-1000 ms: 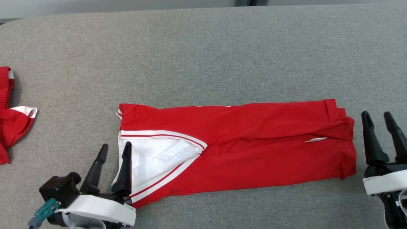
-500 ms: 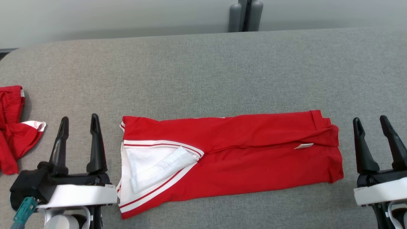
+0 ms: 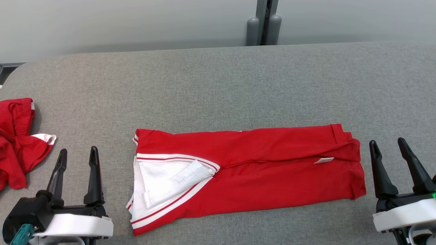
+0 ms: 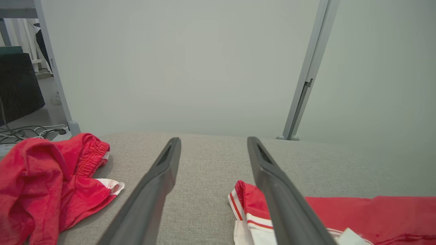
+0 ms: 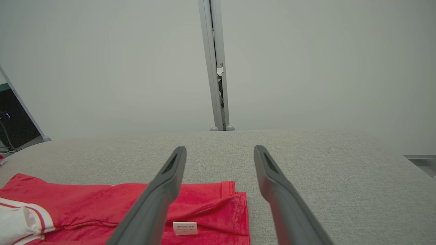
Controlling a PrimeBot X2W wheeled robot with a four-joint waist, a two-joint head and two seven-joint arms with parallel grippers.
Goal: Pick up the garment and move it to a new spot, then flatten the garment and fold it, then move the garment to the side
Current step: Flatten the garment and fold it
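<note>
A red garment [image 3: 265, 170] with white trim lies folded into a long strip across the grey table [image 3: 218, 85], its white collar end [image 3: 163, 180] at the left. The left wrist view catches that striped end [image 4: 248, 211], and the right wrist view its hemmed end with a small label [image 5: 204, 207]. My left gripper [image 3: 77, 153] is open beside the garment's left end, apart from it, nothing between its fingers. To the right of the garment my right gripper [image 3: 387, 144] is open too, clear of the cloth.
A second red garment [image 3: 17, 139] lies crumpled at the table's left edge, seen as well in the left wrist view [image 4: 47, 183]. A grey partition post [image 3: 264, 23] rises behind the table's far edge. Cables [image 4: 24, 131] lie on the floor far left.
My left gripper has pulled back from the collar end to the left. The head camera has tilted up, showing the wall and post. The right gripper has stayed open.
</note>
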